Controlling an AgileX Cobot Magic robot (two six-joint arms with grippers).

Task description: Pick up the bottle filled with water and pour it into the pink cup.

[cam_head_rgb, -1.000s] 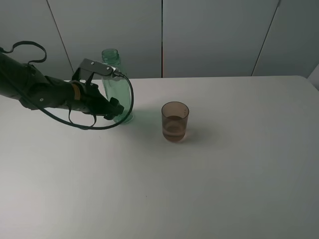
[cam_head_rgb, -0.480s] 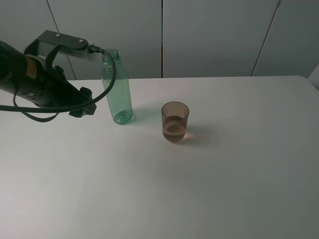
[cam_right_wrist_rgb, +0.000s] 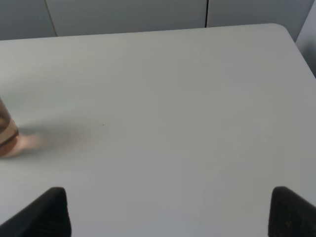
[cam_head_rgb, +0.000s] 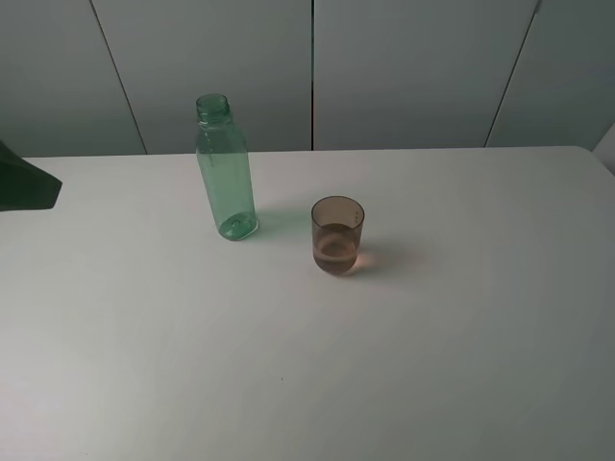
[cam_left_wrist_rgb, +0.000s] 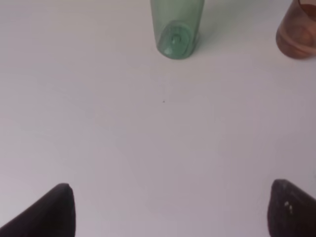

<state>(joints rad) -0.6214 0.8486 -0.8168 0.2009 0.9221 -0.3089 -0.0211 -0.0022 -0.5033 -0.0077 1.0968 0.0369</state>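
The green transparent bottle [cam_head_rgb: 226,168] stands upright and uncapped on the white table [cam_head_rgb: 288,365], held by nothing. The pink cup [cam_head_rgb: 337,235] stands upright to its right, a short gap away, with some liquid in its lower part. My left gripper [cam_left_wrist_rgb: 172,197] is open and empty, well back from the bottle's base [cam_left_wrist_rgb: 175,29] and the cup [cam_left_wrist_rgb: 298,34]. Only a dark part of the left arm [cam_head_rgb: 24,182] shows at the exterior view's left edge. My right gripper [cam_right_wrist_rgb: 170,210] is open and empty over bare table, with the cup's edge [cam_right_wrist_rgb: 6,133] far to one side.
Grey wall panels [cam_head_rgb: 404,67] stand behind the table's far edge. The table's right corner [cam_right_wrist_rgb: 281,29] shows in the right wrist view. Nothing else stands on the table.
My left arm has drawn back from the bottle to the left and nearly left the exterior view. The bottle and the cup have not moved.
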